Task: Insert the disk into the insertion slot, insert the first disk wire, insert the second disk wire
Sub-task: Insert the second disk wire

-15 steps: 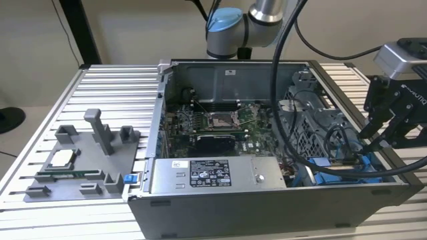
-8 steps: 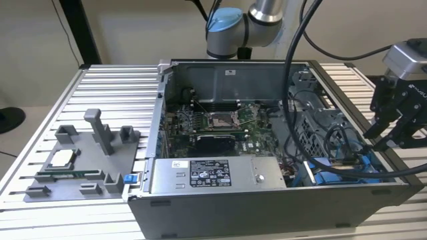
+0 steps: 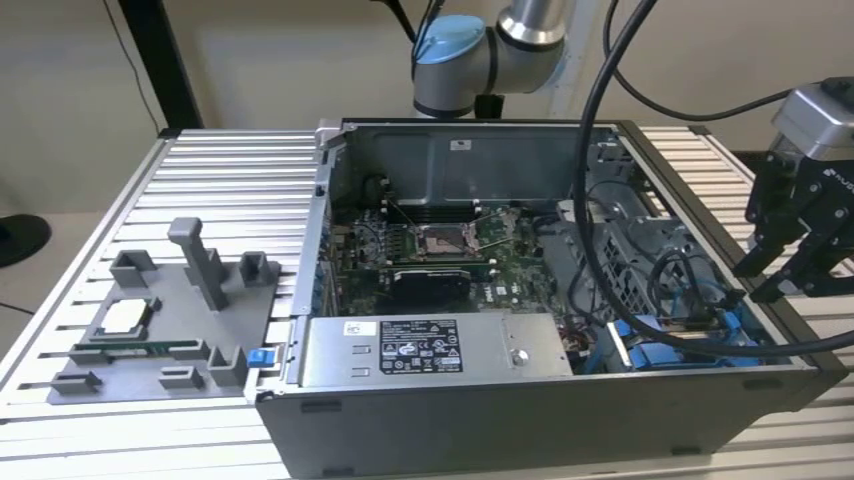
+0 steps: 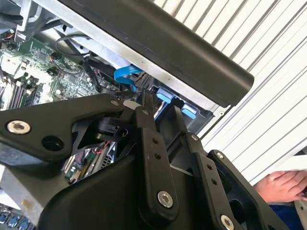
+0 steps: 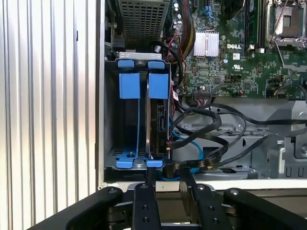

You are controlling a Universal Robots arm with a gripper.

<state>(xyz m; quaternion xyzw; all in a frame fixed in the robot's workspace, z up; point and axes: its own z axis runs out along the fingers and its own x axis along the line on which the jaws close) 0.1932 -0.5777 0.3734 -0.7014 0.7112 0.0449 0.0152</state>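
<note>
One disk (image 5: 158, 124) stands edgewise in the insertion slot (image 5: 125, 129) — black cables (image 5: 206, 112) beside it — jaws spread.

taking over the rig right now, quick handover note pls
End effector: open, empty, hovering over the case edge by the drive bay.
Disk: standing on edge in the insertion slot, beside its blue rails.
Done: the disk looks inserted.
Left: a black cable and a blue cable run toward the disk's near end. I cannot tell whether either is plugged in.
</note>
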